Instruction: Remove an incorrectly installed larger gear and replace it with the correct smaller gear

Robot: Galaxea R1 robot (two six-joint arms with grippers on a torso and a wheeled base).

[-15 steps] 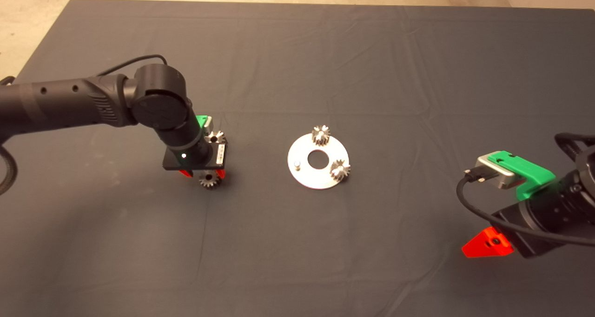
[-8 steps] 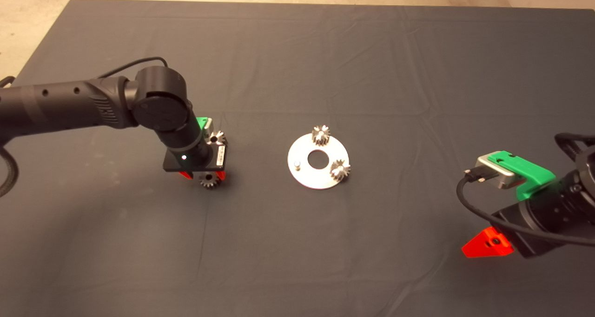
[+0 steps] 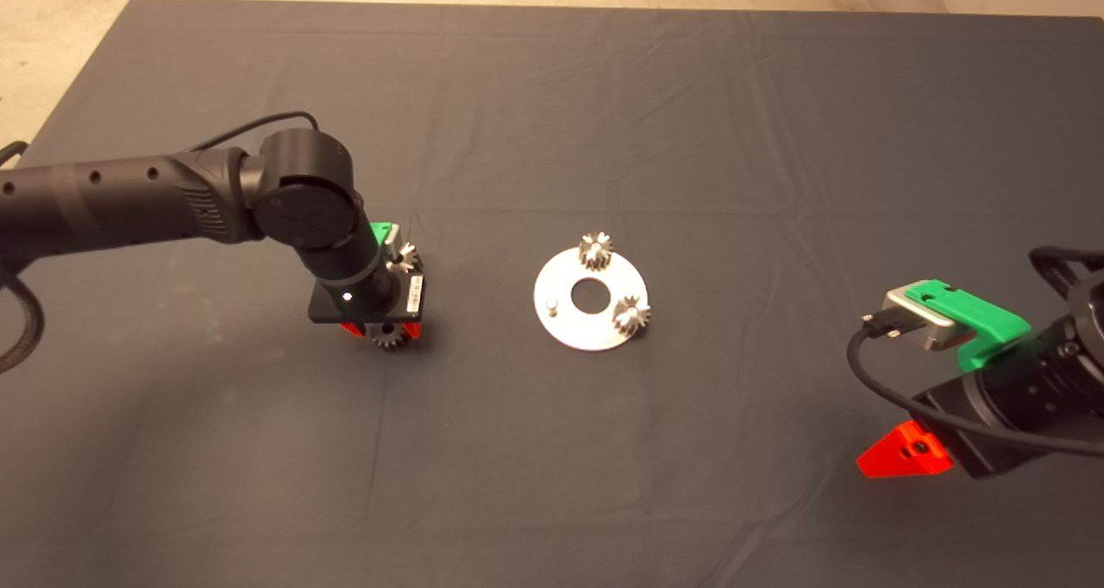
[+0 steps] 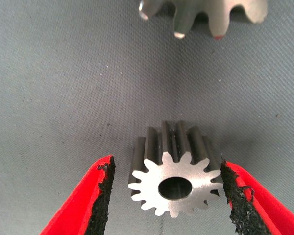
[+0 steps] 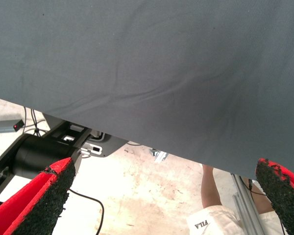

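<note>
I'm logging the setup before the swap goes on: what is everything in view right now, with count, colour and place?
smaller gear: one, silver, on the mat between the left gripper's open jaws, not yet clamped.
larger gear: one, silver, on the mat just beyond the left gripper, partly hidden by it.
mounted gears: two, silver, on the plate's far edge and near-right edge.
round plate: one, silver, mat centre, with a centre hole.
bare peg: one, silver, on the plate's left side.
mat: one, dark grey, covering the table.
person's legs: two, on the floor past the mat's edge.
left gripper: red fingers, low over the smaller gear.
right gripper: red fingers, parked open at lower right.
</note>
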